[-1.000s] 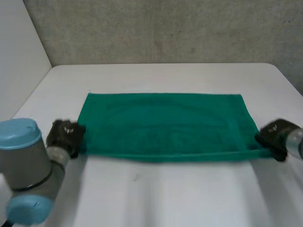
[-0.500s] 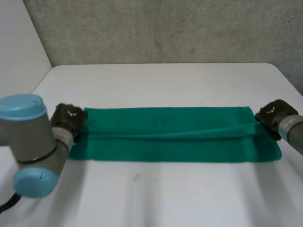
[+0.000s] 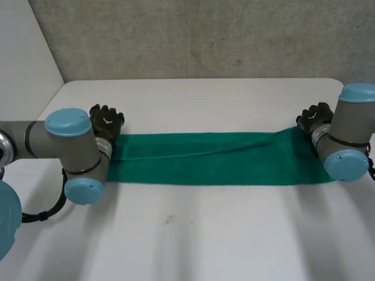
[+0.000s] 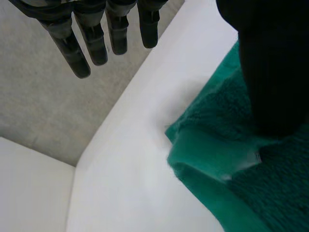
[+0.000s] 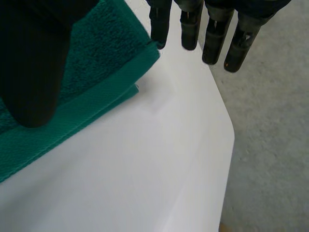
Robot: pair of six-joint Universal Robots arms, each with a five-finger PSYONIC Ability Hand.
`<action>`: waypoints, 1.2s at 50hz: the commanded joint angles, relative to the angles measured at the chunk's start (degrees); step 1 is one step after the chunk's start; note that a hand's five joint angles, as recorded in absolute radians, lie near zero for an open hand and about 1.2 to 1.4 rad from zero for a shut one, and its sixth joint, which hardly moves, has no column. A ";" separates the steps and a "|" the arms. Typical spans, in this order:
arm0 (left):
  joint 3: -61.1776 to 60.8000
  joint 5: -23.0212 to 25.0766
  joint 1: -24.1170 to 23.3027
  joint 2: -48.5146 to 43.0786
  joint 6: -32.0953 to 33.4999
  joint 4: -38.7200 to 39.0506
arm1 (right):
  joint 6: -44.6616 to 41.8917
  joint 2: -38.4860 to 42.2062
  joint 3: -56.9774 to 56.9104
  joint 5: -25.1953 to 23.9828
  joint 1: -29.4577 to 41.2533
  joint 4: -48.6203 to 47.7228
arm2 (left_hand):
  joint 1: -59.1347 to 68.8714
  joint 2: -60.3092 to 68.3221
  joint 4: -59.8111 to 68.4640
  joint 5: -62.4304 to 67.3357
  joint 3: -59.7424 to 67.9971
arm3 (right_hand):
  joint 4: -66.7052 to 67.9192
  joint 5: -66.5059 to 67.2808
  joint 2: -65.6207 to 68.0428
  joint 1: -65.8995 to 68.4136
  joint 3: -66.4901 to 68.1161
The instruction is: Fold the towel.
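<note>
A green towel [image 3: 217, 161] lies as a long narrow folded strip across the middle of the white table [image 3: 199, 234]. My left hand [image 3: 105, 122] sits at the strip's far left corner. In the left wrist view its fingers [image 4: 91, 38] are straight and lifted off the towel [image 4: 217, 145], with the thumb [image 4: 270, 72] hovering over the cloth. My right hand [image 3: 313, 119] is at the far right corner. In the right wrist view its fingers [image 5: 212, 29] hang straight past the towel's corner [image 5: 111, 72], and the thumb [image 5: 34, 63] is above the cloth, holding nothing.
My left arm [image 3: 73, 146] lies beside the towel's left end and my right arm [image 3: 345, 140] covers its right end. A grey wall [image 3: 205, 35] stands behind the table. The table's right edge [image 5: 227, 145] is close to the right hand.
Both hands carried the towel's near edge away from me over to the far edge, folding it into a narrow strip. Both hands have let go of the cloth.
</note>
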 commanded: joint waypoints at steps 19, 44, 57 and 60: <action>-6.81 4.29 0.02 6.65 2.21 -1.17 | 8.62 -5.66 4.62 -6.63 0.44 3.04 | -1.32 -2.06 -1.87 -1.57 -2.34 | -3.29 -3.66 -3.12 -1.60 -2.47; 1.47 6.49 2.30 -0.84 1.16 7.80 | 19.59 -1.75 0.02 -6.01 -0.26 -8.65 | -0.14 -0.88 -0.69 -0.39 -1.16 | -3.29 -3.66 -3.12 -1.60 -2.47; -22.26 6.84 4.32 22.37 -11.32 8.06 | 21.71 -24.63 25.70 -16.11 -7.55 2.04 | -1.32 -2.06 -1.87 -1.57 -2.33 | -3.29 -3.66 -3.12 -1.60 -2.47; -25.78 7.02 4.85 24.49 -14.48 8.06 | 21.62 -24.73 26.77 -17.17 -8.44 4.35 | -1.32 -2.06 -1.87 -1.57 -2.33 | -1.86 -2.23 -1.69 -0.18 -1.04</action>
